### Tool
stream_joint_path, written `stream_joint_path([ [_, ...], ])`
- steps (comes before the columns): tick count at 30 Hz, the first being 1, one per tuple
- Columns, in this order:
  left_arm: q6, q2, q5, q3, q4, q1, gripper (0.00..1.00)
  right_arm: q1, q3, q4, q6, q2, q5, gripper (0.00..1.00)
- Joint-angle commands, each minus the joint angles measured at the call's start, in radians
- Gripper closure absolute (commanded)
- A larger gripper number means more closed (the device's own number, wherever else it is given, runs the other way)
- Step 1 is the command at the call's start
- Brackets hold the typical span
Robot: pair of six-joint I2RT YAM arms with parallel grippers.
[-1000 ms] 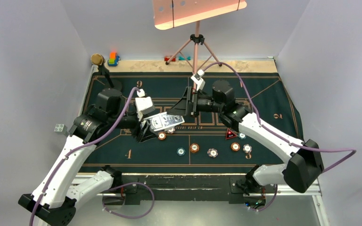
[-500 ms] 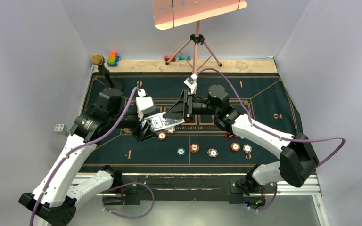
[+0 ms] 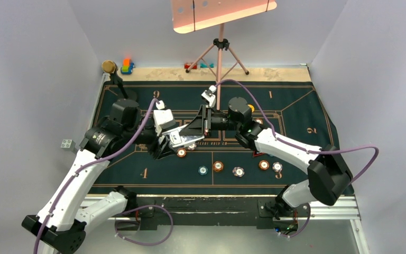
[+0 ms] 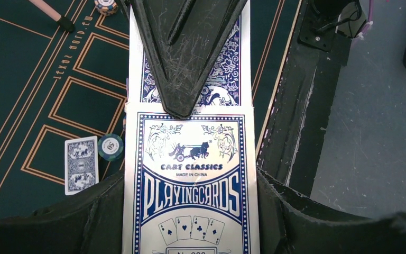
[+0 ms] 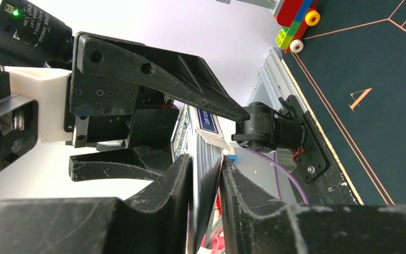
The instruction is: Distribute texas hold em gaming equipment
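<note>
Over felt [image 3: 301, 114], right end effector [image 5: 207, 161] has clamped left end effector's [image 3: 165, 144] cards [image 4: 224, 69].

toy blocks [image 3: 127, 66] — far-left corner | gold-topped stand [image 3: 109, 67] just beside | tripod [image 3: 220, 53] at back

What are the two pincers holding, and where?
Left pincer: blue-and-white cardboard playing-card box, by its long sides. Right pincer: the blue-backed cards sticking from its open end, pinched flat.

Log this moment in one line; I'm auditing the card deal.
left gripper: holds card box | right gripper: pinches playing cards sticking out of box | poker chips: lying loose
</note>
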Motion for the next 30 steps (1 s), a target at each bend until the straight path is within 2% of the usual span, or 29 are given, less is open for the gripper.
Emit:
stream_joint_path([
  [1,0.017,0.011,0.01,0.034,0.043,0.009,0.99,0.015,-0.002,0.056,0.001,-0.006,-0.007,0.79],
  [3,0.02,0.014,0.0,0.035,0.04,0.008,0.91,0.016,-0.013,0.06,0.005,-0.012,-0.004,0.83],
  [6,0.025,0.015,-0.011,0.033,0.034,0.008,0.74,0.015,-0.031,0.068,0.01,-0.014,-0.002,0.89],
  [9,0.021,0.014,-0.014,0.033,0.028,0.008,0.51,0.016,-0.046,0.081,0.018,-0.012,0.002,0.93],
  [12,0.023,0.014,-0.013,0.035,0.021,0.007,0.42,0.015,-0.05,0.079,0.013,-0.011,0.008,0.95],
  [15,0.031,0.022,-0.004,0.04,0.012,0.007,0.18,0.016,-0.042,0.055,-0.005,-0.009,0.012,0.96],
  [17,0.033,0.03,0.002,0.042,0.007,0.006,0.12,0.016,-0.038,0.036,-0.018,-0.01,0.015,0.97],
  [19,0.037,0.038,0.005,0.045,-0.003,0.006,0.01,0.016,-0.038,0.024,-0.027,-0.014,0.018,0.98],
  [26,0.082,0.051,0.065,0.053,-0.061,0.005,0.03,0.016,-0.037,-0.003,-0.053,-0.016,0.027,1.0],
  [30,0.158,0.065,0.093,0.082,-0.148,-0.001,0.25,0.015,-0.012,-0.07,-0.095,-0.01,0.032,1.0],
])
